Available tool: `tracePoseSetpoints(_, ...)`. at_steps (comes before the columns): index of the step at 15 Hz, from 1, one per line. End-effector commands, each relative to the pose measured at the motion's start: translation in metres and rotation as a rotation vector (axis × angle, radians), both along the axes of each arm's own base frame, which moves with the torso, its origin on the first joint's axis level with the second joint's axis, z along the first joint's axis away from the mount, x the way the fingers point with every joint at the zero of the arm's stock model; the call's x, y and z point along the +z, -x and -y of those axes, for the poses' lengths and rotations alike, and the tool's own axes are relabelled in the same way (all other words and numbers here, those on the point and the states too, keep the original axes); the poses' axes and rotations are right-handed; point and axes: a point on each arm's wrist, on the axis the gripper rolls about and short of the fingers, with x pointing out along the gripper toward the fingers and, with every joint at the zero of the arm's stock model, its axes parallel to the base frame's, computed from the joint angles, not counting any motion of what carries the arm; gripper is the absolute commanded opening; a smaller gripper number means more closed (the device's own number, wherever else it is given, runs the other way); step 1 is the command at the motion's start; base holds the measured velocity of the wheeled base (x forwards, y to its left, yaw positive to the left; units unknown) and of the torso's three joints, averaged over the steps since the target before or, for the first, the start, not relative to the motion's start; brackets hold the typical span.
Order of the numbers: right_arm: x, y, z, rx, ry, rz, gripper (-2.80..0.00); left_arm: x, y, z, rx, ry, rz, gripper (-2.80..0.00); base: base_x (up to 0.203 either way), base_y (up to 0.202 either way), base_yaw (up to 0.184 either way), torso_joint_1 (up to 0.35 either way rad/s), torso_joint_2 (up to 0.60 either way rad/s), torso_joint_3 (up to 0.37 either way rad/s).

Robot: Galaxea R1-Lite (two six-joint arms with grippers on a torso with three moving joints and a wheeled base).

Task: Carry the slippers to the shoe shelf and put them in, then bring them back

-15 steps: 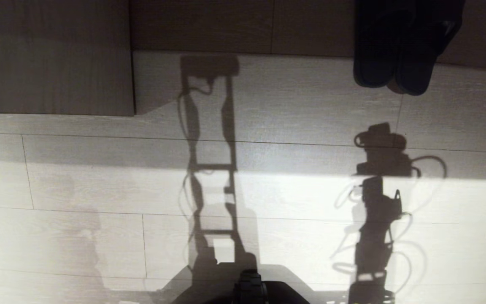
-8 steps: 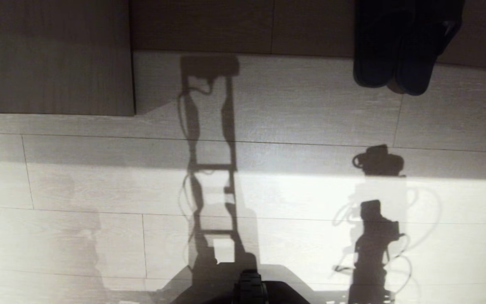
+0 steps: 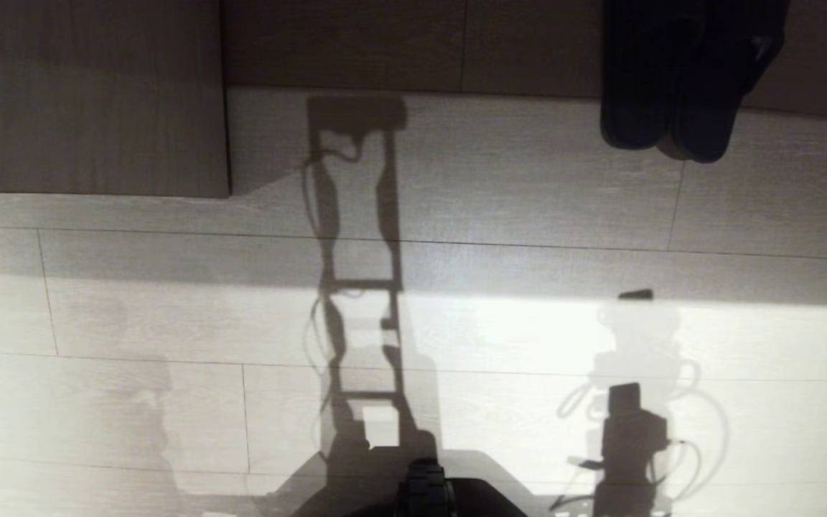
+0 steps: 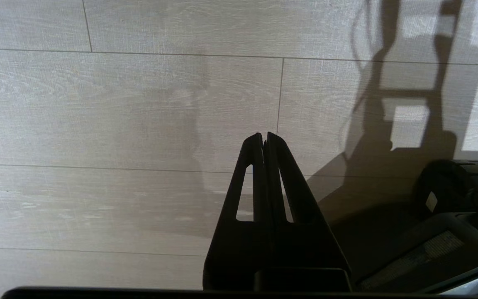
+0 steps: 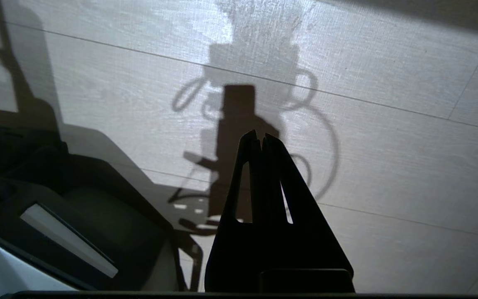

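Resting together, slippers (image 3: 679, 86), pale plank floor (image 3: 514, 179), wood panel (image 3: 90, 100)

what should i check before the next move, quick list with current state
1. Slippers lying side by side on the floor, nothing holding them: ok.
2. Right gripper empty, jaws shut over bare floor: ok.
3. Left gripper empty, jaws shut: ok.
4. Both arms out of the head view, only shadows show: ok.
5. Whether this is the slippers' start spot or a shelf floor: cannot tell.
6. Path to the slippers free of things in view: ok.
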Motion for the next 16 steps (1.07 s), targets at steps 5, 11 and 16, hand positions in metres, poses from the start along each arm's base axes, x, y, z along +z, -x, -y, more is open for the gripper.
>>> tracePoseSetpoints(5, -0.0031, 0.0041, 0.0001, -0.006, -0.076, 0.032, -2.8, 0.0, 0.0, 0.0, 0.001, 0.001, 0.001, -2.8, 0.0, 0.0, 0.0, 0.0, 0.0, 0.0)
tracePoseSetpoints(11, -0.0031, 0.0041, 0.0001, -0.006, -0.076, 0.032, -2.8, 0.0, 0.0, 0.0, 0.001, 0.001, 0.001, -2.8, 0.0, 0.0, 0.0, 0.0, 0.0, 0.0)
tracePoseSetpoints(16, -0.0031, 0.0041, 0.0002, -0.005, -0.076, 0.032, -2.8, 0.0001, -0.0001, 0.0, 0.001, 0.001, -0.001, -2.8, 0.0, 0.0, 0.0, 0.0, 0.0, 0.0)
